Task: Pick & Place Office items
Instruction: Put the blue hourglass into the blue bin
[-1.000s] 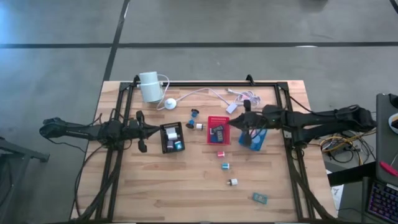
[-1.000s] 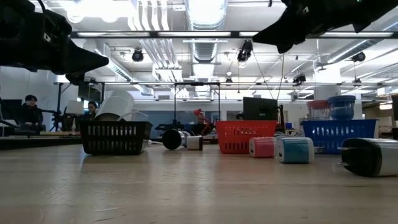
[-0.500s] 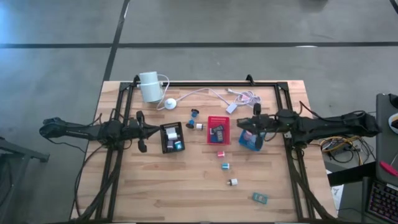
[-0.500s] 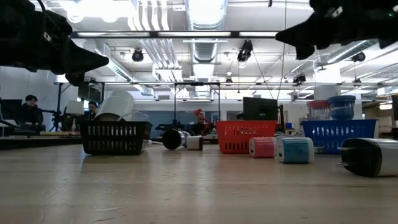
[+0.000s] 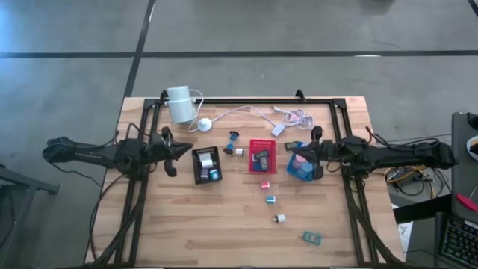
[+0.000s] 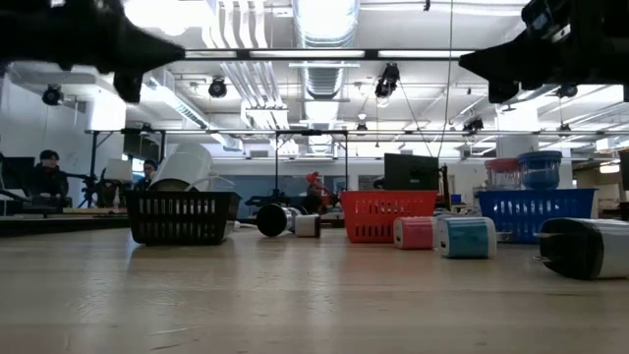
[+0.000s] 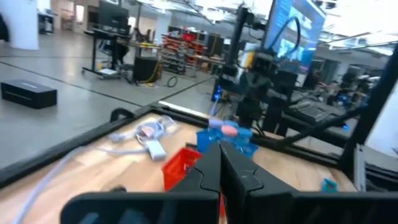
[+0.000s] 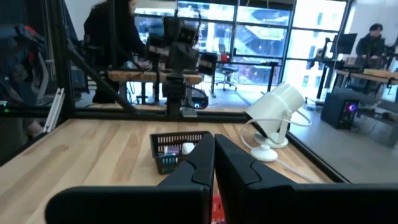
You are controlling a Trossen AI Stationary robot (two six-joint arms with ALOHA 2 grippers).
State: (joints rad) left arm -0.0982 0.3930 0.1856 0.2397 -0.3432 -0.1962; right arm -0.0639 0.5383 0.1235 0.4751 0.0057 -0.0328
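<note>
Your overhead shot is evenly lit, soft short shadows under both arms on the surface [image 5: 224, 224]. Low view: ceiling lights [image 6: 324, 15] blow out, arms go to silhouettes, nearest charger [image 6: 585, 246] soft. Left wrist view smeared by motion blur beyond the left gripper [image 7: 219, 180]. Right wrist view backlit by bright windows [image 8: 249, 31].

left arm [image 5: 97, 155]: long, thin and black, made of jointed parts
right arm [image 5: 396, 153]: black too, thin, with a dark cable along it
left gripper [image 5: 170, 151]: two black fingers with pointed tips
right gripper [image 5: 315, 151]: two black fingers, flat and smooth, pressed together
</note>
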